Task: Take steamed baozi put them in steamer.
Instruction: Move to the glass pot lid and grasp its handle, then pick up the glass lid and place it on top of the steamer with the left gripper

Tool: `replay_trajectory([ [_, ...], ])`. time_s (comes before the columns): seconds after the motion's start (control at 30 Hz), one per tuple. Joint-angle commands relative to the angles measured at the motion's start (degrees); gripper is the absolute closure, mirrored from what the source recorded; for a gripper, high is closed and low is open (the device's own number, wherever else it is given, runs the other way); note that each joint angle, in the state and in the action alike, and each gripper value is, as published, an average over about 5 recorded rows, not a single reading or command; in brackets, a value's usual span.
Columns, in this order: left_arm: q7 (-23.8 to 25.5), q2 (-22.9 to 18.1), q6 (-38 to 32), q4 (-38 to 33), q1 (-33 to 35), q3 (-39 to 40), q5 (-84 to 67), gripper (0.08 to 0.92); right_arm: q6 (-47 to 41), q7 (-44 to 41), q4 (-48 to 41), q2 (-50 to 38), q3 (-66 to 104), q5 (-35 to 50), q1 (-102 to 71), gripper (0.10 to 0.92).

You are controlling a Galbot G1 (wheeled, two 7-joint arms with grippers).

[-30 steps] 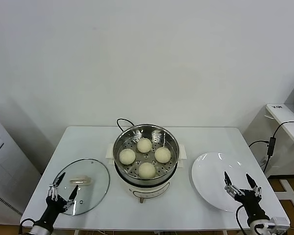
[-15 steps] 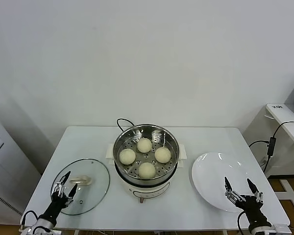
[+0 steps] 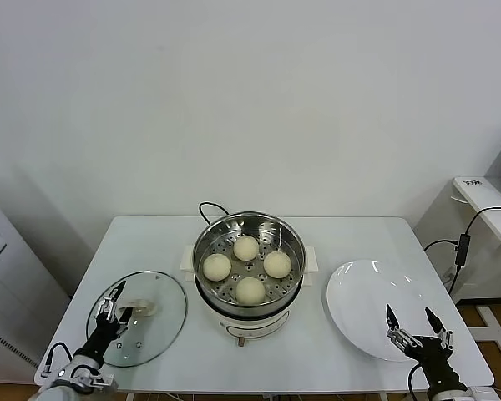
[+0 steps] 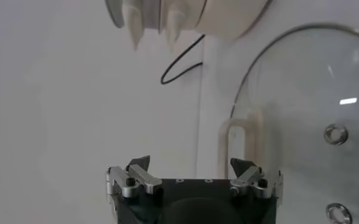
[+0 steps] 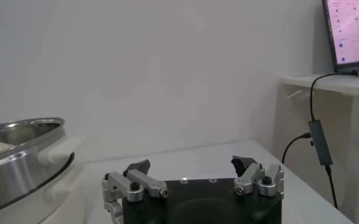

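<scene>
The steamer (image 3: 259, 220), a shiny steel pot on a white base, stands mid-table. Several pale steamed baozi lie on its perforated floor, among them one at the back (image 3: 245, 247), one on the left (image 3: 216, 266) and one at the front (image 3: 250, 289). My left gripper (image 3: 114, 310) is open and empty, low over the near part of the glass lid (image 3: 154, 288). In the left wrist view its open gripper (image 4: 190, 163) faces the lid's handle (image 4: 231, 143). My right gripper (image 3: 409, 320) (image 5: 190, 163) is open and empty over the near edge of the white plate (image 3: 359, 292). The steamer's rim (image 5: 21, 152) shows in the right wrist view.
The steamer's black cord (image 3: 207, 206) trails behind the pot. A white side table (image 3: 484, 196) with cables stands beyond the table's right edge, with a laptop screen (image 5: 350, 30) on it. The table's near edge lies just below both grippers.
The left arm has moved further in over the lid; the right arm has drawn back slightly toward the near edge of the table, sinking lower in the head view. Both grippers stay open. The baozi and steamer have not moved.
</scene>
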Motion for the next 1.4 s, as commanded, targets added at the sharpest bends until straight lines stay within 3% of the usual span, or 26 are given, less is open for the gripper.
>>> replay_trajectory([
  [0.03, -0.66, -0.17, 1.33, 2.32, -2.58, 0.58, 1.49, 0.193, 0.08, -0.02, 0.01, 0.19, 0.14, -0.19, -0.15, 0.203],
  [0.47, -3.35, -0.24, 0.07, 0.94, -1.20, 1.08, -5.80, 0.545, 0.80, -0.01, -0.37, 0.57, 0.05, -0.76, -0.03, 0.203],
  [0.83, 0.27, 7.12, 2.62, -6.37, 0.39, -1.71, -15.05, 0.855, 0.72, 0.28, -0.26, 0.47, -1.15, -1.45, 0.99, 0.203],
  [1.2, 11.89, 21.29, 17.36, -19.06, -1.38, 1.90, -31.75, 0.884, 0.52, -1.14, -0.03, -0.19, -1.64, -1.39, 1.53, 0.203],
  [1.4, 15.18, 25.79, 32.50, -31.28, -1.93, 14.21, -35.39, 0.884, 1.48, -4.11, -0.69, -0.82, -1.34, -0.32, 1.29, 0.203],
])
